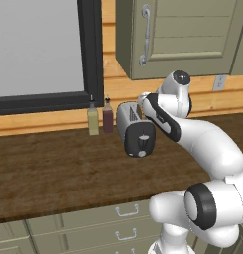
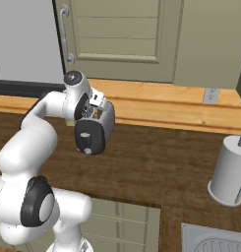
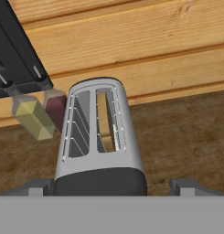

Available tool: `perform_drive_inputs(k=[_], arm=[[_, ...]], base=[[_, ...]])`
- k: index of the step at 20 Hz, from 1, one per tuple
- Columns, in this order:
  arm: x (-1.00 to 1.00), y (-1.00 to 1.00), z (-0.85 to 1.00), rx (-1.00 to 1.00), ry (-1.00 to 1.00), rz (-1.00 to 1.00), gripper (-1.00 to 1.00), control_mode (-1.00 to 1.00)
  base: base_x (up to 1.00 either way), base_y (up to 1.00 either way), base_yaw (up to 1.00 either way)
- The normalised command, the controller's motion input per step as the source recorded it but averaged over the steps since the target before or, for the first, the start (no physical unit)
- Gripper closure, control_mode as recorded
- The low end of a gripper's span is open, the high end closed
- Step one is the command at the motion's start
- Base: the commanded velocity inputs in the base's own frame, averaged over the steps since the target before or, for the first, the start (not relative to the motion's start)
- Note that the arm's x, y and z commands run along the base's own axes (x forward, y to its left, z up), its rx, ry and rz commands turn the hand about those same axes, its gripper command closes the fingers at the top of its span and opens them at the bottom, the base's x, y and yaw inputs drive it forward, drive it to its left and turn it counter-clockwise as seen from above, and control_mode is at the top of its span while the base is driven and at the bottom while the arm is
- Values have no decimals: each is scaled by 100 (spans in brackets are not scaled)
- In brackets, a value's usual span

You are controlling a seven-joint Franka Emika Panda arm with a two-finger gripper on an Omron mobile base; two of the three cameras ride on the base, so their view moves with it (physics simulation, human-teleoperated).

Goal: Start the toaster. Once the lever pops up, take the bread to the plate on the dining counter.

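Left base view: toaster (image 1: pixel 135 128) sits on the dark wood counter (image 1: pixel 53 173), towards its back edge by the wood-panel wall, black end panel w/ round knob facing the front edge. Just left of it, two bottles at the back edge: a yellowish bottle (image 1: pixel 93 119) and a dark red bottle (image 1: pixel 108 117), side by side. Arm bends over the toaster's right side; hand hidden behind the wrist.

Right base view: toaster (image 2: pixel 95 130) partly covered by the arm, knob end toward front edge. A paper towel roll on a holder stands well apart, near the counter's right end.

Hand view: gripper (image 3: pixel 111 186) looks down on the toaster (image 3: pixel 98 137); fingers spread wide apart, one tip each side of the black end, holding nothing. Bread (image 3: pixel 105 122) stands in the right slot, left slot bare.
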Motion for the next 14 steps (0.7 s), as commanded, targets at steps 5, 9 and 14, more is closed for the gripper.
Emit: perform_drive_inputs(k=[5,9,14], arm=[[0,0,0,0,0,0,-100,-100],[0,0,0,0,0,0,-100,-100],[0,0,0,0,0,0,-100,-100]], base=[[0,0,0],[0,0,0],[0,0,0]])
